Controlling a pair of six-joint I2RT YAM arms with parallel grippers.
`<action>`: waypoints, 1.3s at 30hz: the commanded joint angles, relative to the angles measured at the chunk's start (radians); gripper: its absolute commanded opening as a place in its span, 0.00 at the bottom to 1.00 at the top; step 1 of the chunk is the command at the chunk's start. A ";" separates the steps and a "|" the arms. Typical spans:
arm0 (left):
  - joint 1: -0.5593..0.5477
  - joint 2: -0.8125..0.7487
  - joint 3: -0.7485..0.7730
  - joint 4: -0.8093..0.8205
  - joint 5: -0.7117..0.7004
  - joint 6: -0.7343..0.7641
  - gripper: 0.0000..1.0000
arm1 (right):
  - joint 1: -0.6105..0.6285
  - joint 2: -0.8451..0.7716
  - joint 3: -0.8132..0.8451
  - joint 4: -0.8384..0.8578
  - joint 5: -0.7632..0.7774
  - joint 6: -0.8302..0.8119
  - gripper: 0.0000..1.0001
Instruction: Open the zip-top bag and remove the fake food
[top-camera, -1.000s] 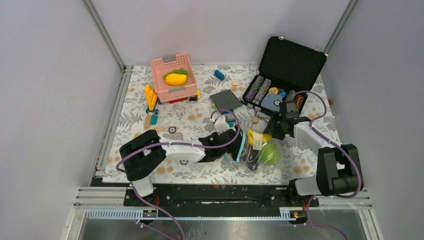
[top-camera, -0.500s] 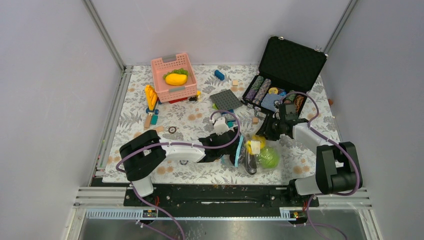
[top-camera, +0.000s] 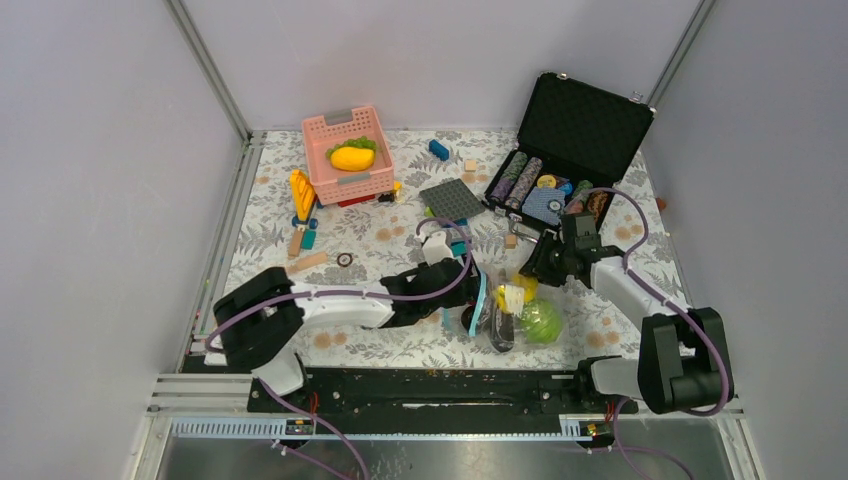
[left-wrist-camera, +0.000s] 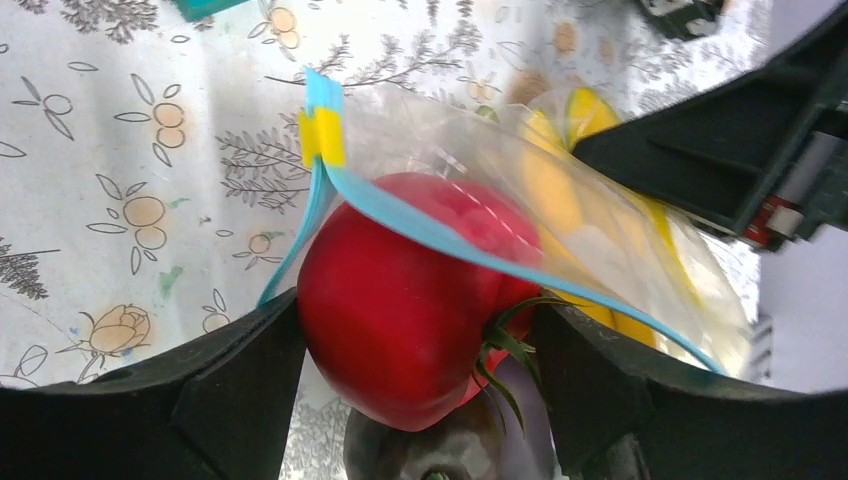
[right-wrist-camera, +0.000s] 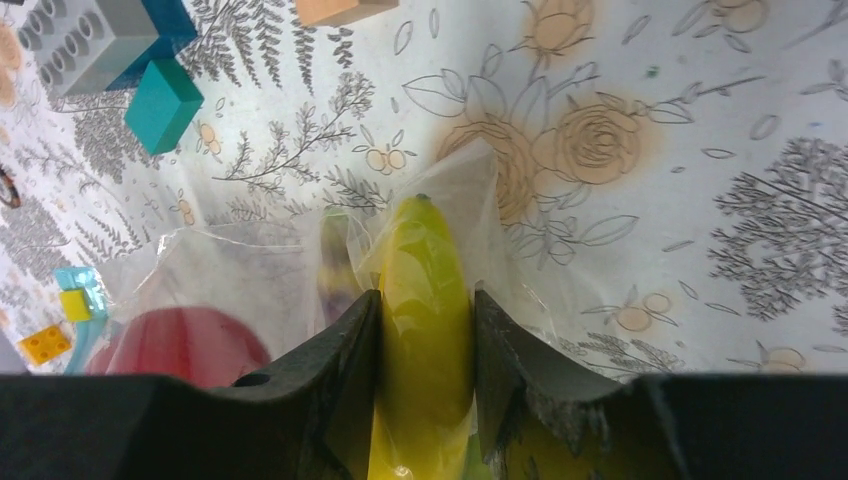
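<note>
The clear zip-top bag (top-camera: 508, 300) lies at front centre, its light-blue zipper strip (top-camera: 478, 298) facing left. My left gripper (top-camera: 466, 300) is at the bag's mouth, shut on the red tomato (left-wrist-camera: 410, 300), which sits between the parted zipper strips (left-wrist-camera: 450, 238). A dark eggplant (left-wrist-camera: 440, 455) lies just under the tomato. My right gripper (top-camera: 532, 268) is shut on a yellow banana (right-wrist-camera: 420, 240) through the bag's plastic (right-wrist-camera: 250, 265) at the far end. The pale-green cabbage (top-camera: 541, 320) is inside the bag. The tomato also shows red in the right wrist view (right-wrist-camera: 180, 345).
A pink basket (top-camera: 322, 165) at the back holds a yellow mango (top-camera: 352, 158) and green lettuce. An open black case (top-camera: 590, 115) with poker chips stands back right. A grey plate (top-camera: 452, 198), small blocks and a wooden block (top-camera: 308, 263) lie around.
My left arm has shifted left and drawn back a little, uncovering the wooden block. The bag has shifted slightly. Both grippers have just taken their holds.
</note>
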 joint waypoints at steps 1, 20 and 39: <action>0.006 -0.109 -0.041 0.106 0.134 0.104 0.60 | 0.007 -0.065 -0.017 -0.028 0.136 0.027 0.00; 0.106 -0.564 -0.168 -0.314 0.297 0.206 0.61 | 0.007 -0.202 -0.021 -0.070 0.257 0.023 0.00; 0.797 0.000 0.663 -0.515 0.328 0.551 0.59 | 0.006 -0.239 -0.029 -0.103 0.198 0.020 0.00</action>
